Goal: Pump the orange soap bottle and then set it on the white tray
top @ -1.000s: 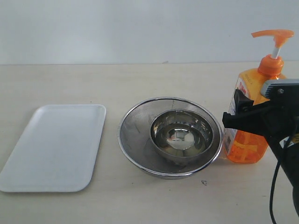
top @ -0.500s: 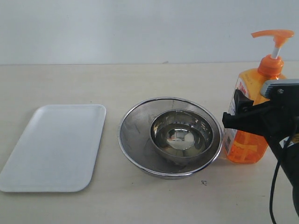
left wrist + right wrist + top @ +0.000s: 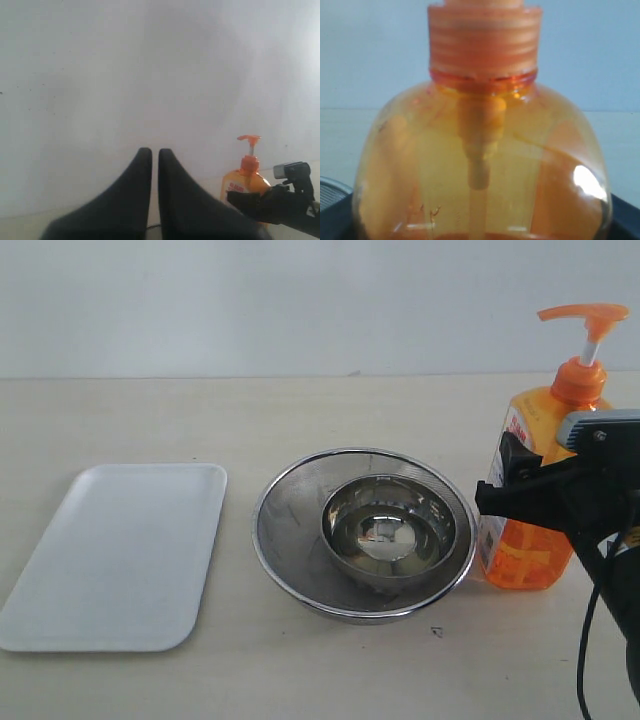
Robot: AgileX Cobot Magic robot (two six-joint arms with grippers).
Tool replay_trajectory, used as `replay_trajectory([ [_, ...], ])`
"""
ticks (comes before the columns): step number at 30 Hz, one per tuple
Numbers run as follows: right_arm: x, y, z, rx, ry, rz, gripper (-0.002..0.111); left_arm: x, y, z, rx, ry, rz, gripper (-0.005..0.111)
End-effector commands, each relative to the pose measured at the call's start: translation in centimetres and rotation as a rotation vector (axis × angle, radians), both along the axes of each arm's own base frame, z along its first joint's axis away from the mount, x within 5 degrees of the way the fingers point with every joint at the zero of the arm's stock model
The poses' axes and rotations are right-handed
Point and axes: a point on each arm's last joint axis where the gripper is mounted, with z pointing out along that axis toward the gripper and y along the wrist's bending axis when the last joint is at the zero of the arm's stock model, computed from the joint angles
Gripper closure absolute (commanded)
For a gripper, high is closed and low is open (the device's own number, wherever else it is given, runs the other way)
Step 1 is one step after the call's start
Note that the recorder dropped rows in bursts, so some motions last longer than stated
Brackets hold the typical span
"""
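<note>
A: Orange soap bottle (image 3: 528, 558) first: where does it stand, and how would it handle?

B: Upright on the table (image 3: 300, 410), just beside the strainer (image 3: 290, 530), on the side away from the white tray (image 3: 120, 550), which lies near the strainer's opposite side. I judge the orange soap bottle bottom-heavy (liquid fills much of the body). It looks stiff enough for a firm squeeze, but the plastic is smooth and may slip. Being tall and narrow, it could tip when the pump head (image 3: 585, 312) is pressed.

A: Where to take hold?

B: Across the body at mid-height, where the right gripper (image 3: 522, 485) sits. Its jaws stand either side of the bottle and appear to pinch it. The left gripper (image 3: 155, 162) is pressed together on nothing.

A: What can't you make out?

B: The right gripper's far jaw is behind the bottle, so contact there is my reading only. The right wrist view is blurred and cuts off the pump head and the base. The exterior view misses the left gripper, so I cannot place it against the strainer. The bowl (image 3: 345, 540) inside the strainer shows only reflections.
</note>
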Motion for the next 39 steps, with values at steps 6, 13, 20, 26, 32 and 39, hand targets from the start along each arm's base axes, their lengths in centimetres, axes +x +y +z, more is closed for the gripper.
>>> replay_trajectory([
  [6, -0.2, 0.1, -0.6, -0.016, 0.054, 0.017, 0.108, -0.2, -0.3, 0.0, -0.013, 0.002, -0.045, 0.102],
  [13, -0.2, 0.1, -0.6, -0.016, 0.054, 0.017, 0.108, -0.2, -0.4, 0.0, -0.009, 0.005, -0.059, 0.102],
  [20, -0.2, 0.1, -0.6, -0.016, 0.054, 0.017, 0.108, 0.1, -0.2, -0.6, -0.011, 0.027, -0.030, 0.102],
  [26, -0.2, 0.1, -0.6, -0.016, 0.054, 0.017, 0.108, 1.1, 0.7, -2.1, -0.004, 0.144, 0.104, 0.102],
  [32, -0.2, 0.1, -0.6, -0.016, 0.054, 0.017, 0.108, 1.6, 2.0, -2.7, -0.078, 0.233, 0.243, 0.102],
  [39, -0.2, 0.1, -0.6, -0.016, 0.054, 0.017, 0.108, 2.3, 2.4, -5.4, -0.009, 0.252, 0.315, 0.102],
])
